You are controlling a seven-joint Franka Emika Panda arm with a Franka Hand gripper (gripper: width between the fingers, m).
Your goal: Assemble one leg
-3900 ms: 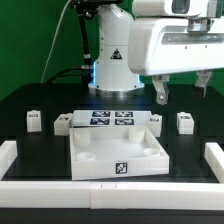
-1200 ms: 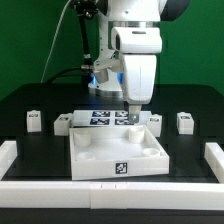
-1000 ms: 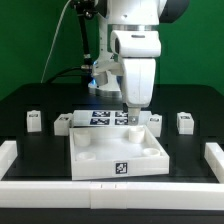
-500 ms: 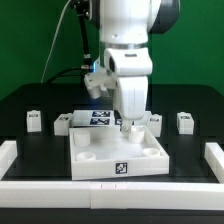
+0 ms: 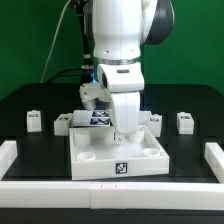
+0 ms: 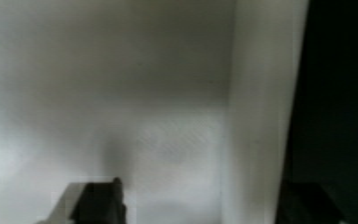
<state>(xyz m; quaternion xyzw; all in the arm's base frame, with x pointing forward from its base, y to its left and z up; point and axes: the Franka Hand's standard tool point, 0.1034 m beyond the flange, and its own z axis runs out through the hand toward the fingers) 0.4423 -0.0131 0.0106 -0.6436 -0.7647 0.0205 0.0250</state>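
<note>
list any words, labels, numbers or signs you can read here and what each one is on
No words, brands or numbers can be read.
marker board: black-and-white square tags, patterns only, no letters.
white panel: one square tag on its front wall, pattern only.
legs: tags too small to read.
Wrist view: blurred, no text.

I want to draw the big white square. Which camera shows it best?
The exterior view: nearly the whole white panel shows there, the end effector low over its far side. The wrist view shows only a white blur, maybe the panel; I cannot tell.
</note>
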